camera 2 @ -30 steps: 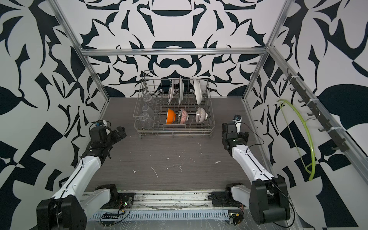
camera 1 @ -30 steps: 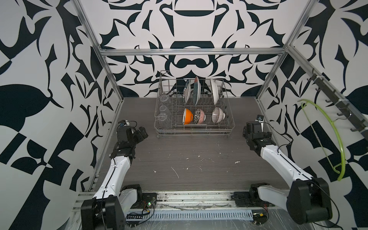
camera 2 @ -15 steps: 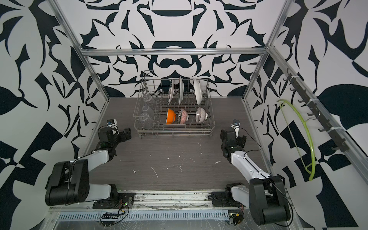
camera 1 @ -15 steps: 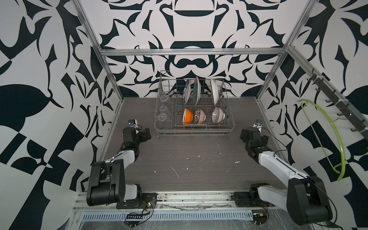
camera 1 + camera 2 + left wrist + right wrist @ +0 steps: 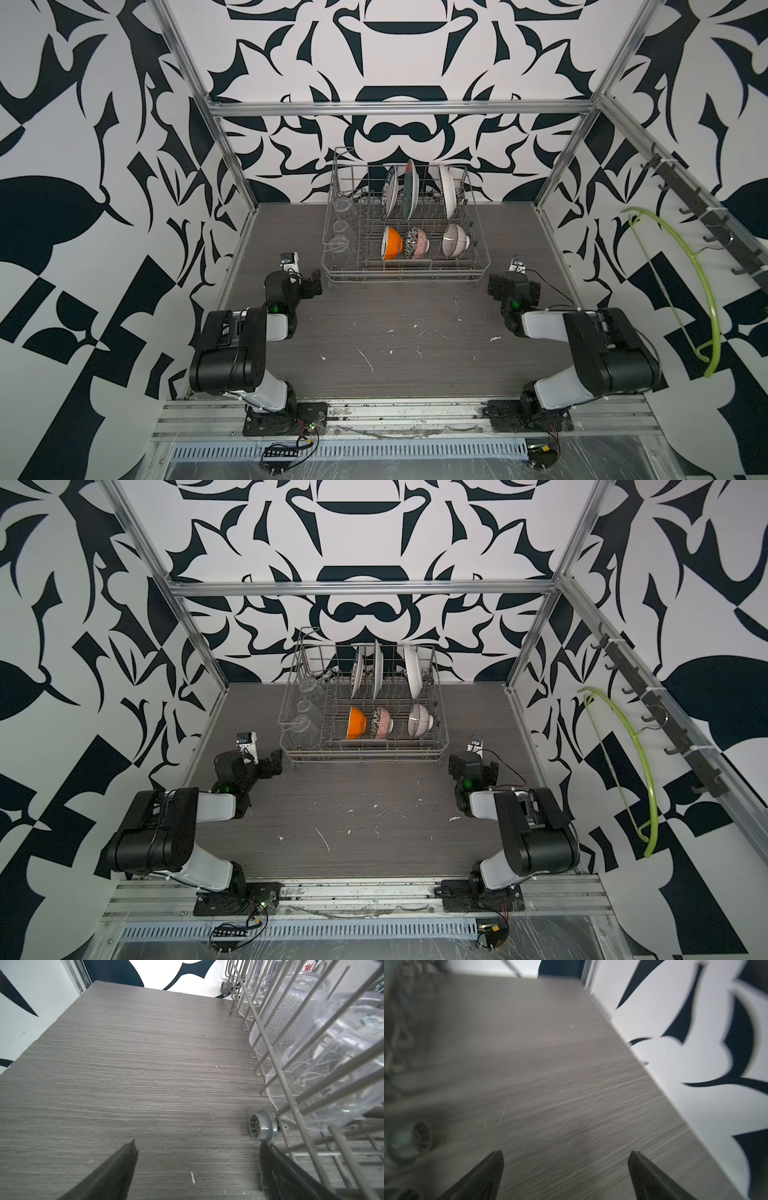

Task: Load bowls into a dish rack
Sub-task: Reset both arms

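Flanking dish rack (image 5: 401,276), left pincer (image 5: 197,1142) and right pincer (image 5: 565,1152) apart, glasses (image 5: 340,227), plates (image 5: 409,189) beside bowls (image 5: 416,242)

A grey wood-grain counter (image 5: 395,324) carries scattered white flecks (image 5: 365,359) toward 6 o'clock. At 12 o'clock three plates (image 5: 448,191) stand on edge in a row, with three clear glasses (image 5: 340,244) at their 8 o'clock. A green hanger (image 5: 716,330) hangs from a hook rail (image 5: 702,208) on the 3 o'clock wall.
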